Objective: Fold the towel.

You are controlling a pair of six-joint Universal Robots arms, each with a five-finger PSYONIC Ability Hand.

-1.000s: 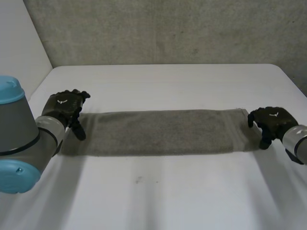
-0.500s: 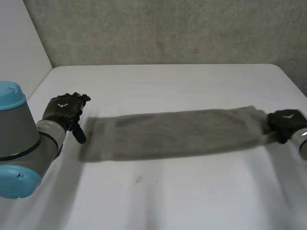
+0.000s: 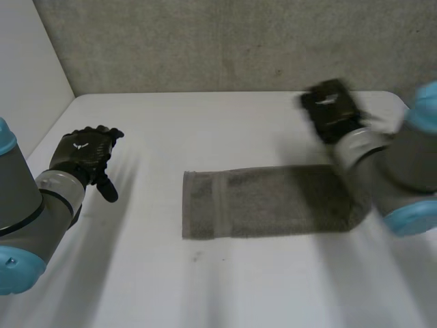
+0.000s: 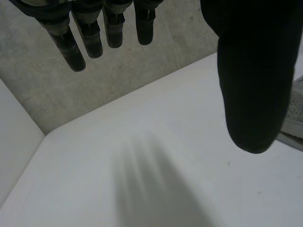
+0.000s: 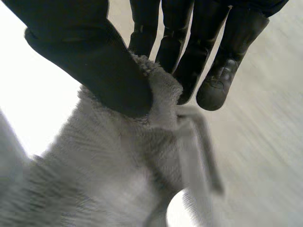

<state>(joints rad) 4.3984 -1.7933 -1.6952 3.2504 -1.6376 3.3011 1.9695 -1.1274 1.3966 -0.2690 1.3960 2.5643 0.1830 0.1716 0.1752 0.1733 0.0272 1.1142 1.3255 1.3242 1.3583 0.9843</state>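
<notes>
Between the thumb and fingers (image 5: 189, 42) of the right hand (image 3: 331, 109), an edge of the grey terry towel (image 3: 266, 201) is pinched, nubby and bunched. Its long strip runs across the white table (image 3: 225, 287), hemmed short end toward the left hand (image 3: 82, 154), whose fingers (image 4: 87, 33) hang straight and apart, well clear over bare table.

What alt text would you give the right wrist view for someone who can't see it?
The robot's black right hand pinches a grey towel between thumb and fingers. The rest of the cloth spreads out toward the bottom of the view.
</notes>
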